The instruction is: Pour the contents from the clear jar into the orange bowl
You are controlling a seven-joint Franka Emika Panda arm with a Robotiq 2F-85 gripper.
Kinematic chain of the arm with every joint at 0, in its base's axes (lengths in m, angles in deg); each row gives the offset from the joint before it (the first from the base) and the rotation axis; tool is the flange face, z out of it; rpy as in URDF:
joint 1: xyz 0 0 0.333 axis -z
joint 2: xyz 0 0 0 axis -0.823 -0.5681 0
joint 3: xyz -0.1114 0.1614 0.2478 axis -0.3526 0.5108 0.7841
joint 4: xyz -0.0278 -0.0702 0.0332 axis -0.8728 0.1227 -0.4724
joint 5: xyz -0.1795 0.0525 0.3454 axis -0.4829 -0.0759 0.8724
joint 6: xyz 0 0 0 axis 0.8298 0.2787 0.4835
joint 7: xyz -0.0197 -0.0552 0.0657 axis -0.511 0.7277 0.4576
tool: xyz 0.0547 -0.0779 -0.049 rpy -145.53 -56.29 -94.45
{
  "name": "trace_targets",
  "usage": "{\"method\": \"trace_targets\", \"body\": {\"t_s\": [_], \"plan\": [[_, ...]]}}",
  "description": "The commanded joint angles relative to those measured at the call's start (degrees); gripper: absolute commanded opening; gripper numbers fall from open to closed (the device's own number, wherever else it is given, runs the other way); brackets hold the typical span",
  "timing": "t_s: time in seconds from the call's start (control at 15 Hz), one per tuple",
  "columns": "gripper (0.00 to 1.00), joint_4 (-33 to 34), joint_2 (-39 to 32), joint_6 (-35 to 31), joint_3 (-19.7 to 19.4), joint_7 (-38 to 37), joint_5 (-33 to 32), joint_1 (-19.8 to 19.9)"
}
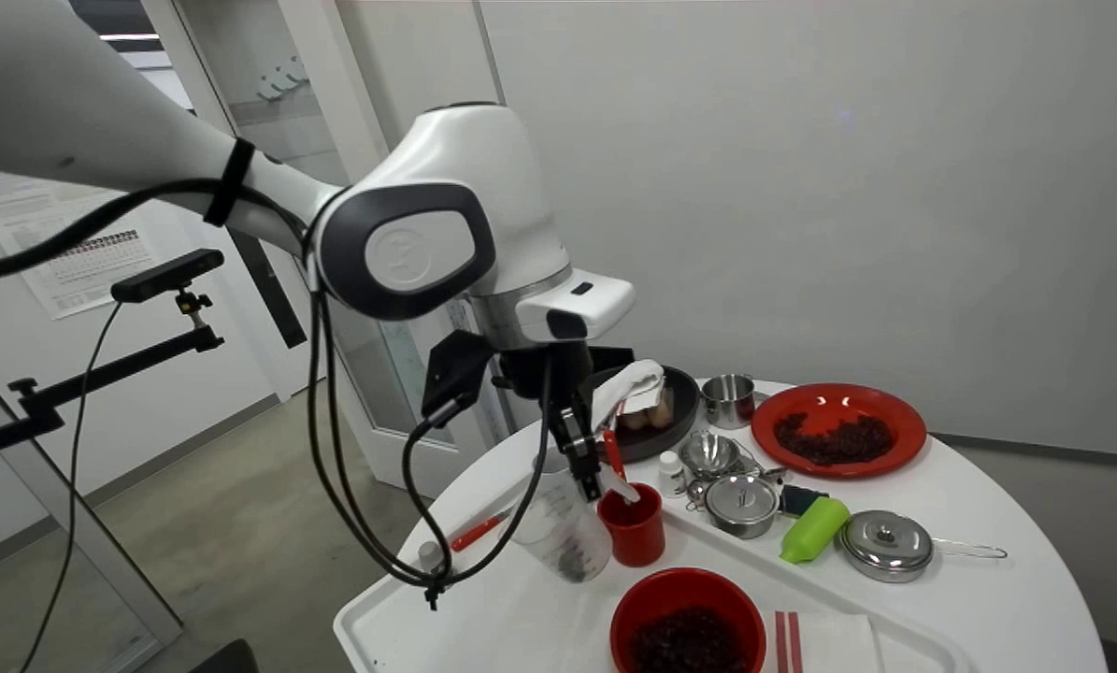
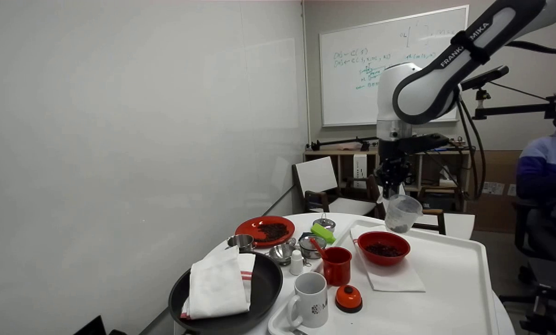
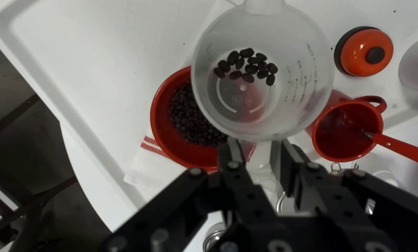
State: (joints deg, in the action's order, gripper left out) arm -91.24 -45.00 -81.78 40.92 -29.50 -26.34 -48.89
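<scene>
My gripper (image 3: pixel 257 150) is shut on the handle of the clear jar (image 3: pixel 299 105), with the handle between the fingertips. The fingers (image 1: pixel 591 481) also show in an exterior view. Several dark beans lie on the jar's bottom. The jar shows in both exterior views (image 1: pixel 558 528) (image 2: pixel 402 209), held up over the tray near the dark-red bowl, tilted a little. The orange bowl (image 1: pixel 834 400) is wide and shallow, holds dark bits, and stands at the table's far side in an exterior view. It also shows in another exterior view (image 2: pixel 250 228). It is out of the wrist view.
A dark-red bowl (image 2: pixel 383 261) with dark beans stands on a cloth on the white tray (image 2: pixel 445 298). A red cup (image 1: pixel 635 537) with a utensil stands near the jar. Metal pots (image 1: pixel 743 505), a green item (image 1: pixel 815 530), a mug (image 2: pixel 312 302) and a pan (image 2: pixel 268 291) are around.
</scene>
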Motion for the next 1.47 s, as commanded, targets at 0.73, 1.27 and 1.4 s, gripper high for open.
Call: {"method": "trace_targets", "body": {"t_s": [0.73,1.27,1.4], "plan": [[0.11,24.86,-19.53,7.95,-7.08,-7.9,-3.44,1.53],[0.11,20.32,-18.15,1.3,-13.8,-29.02,-21.41,-7.51],[0.11,19.32,-17.64,0.99,-15.04,-35.98,-29.49,-10.76]]}}
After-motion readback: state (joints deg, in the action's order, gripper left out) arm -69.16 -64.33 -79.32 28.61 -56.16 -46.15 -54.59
